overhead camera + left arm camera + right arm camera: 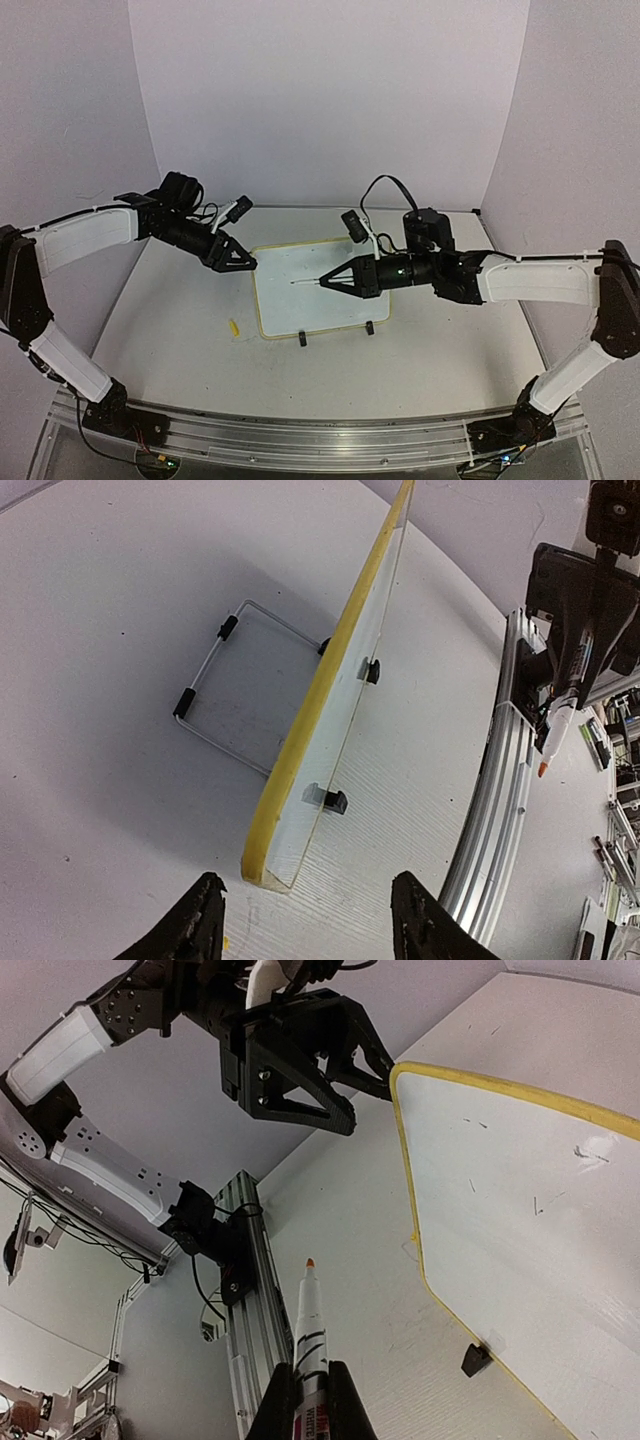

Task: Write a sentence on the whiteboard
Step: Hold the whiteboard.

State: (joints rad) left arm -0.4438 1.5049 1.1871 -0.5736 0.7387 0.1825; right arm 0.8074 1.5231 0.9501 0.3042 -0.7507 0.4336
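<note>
The whiteboard [300, 305] is found near the middle of the table [180, 300], propped at a slant on a wire stand [215, 670], with its two black clip feet [303, 339] along the six o'clock edge in the top view. The left gripper [250, 263] is placed at the board's ten o'clock corner. In the left wrist view its jaws are seen partly open, with that yellow-rimmed corner between them and a gap on either side, so nothing is judged to be gripped. The right gripper [325, 282] is brought in from three o'clock and is closed on a marker [312, 1320]. The marker is uncapped, its orange tip pointed toward nine o'clock over the middle of the board. Whether the tip is touching the surface cannot be told from above. In the right wrist view it appears to be held apart from the board. No sentence is to be seen: the white surface is marked only by a few small stray specks. A small yellow object [233, 327], possibly the cap, is seen on the table at eight o'clock from the board. The task is therefore judged to be at its start, with the tool in hand and the steadying grip not yet closed. All of the writing is left to be done.
</note>
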